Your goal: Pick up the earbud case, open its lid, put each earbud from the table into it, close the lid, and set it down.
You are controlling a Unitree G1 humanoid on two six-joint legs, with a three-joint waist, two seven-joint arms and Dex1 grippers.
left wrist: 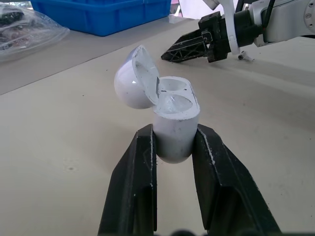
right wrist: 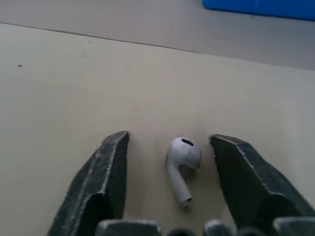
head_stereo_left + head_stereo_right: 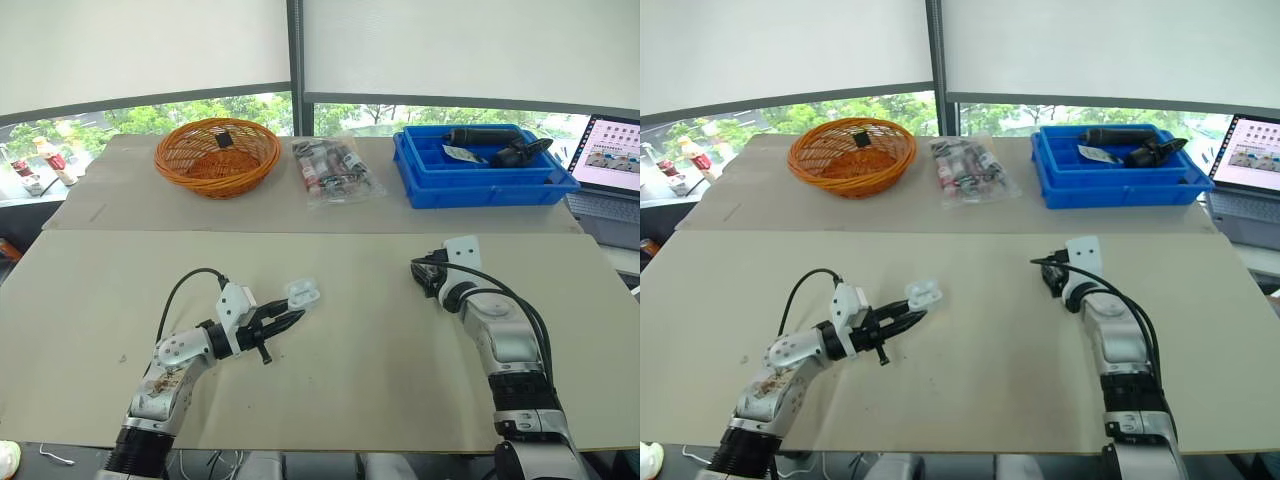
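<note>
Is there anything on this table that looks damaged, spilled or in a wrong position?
Nothing stands out. The earbud case is gripped squarely by the left jaws, with its lid open and intact. One earbud lies whole on the table between the open right jaws.

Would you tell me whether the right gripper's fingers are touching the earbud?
Apart: the right wrist view shows table either side of the earbud, between the right gripper's open fingers.
</note>
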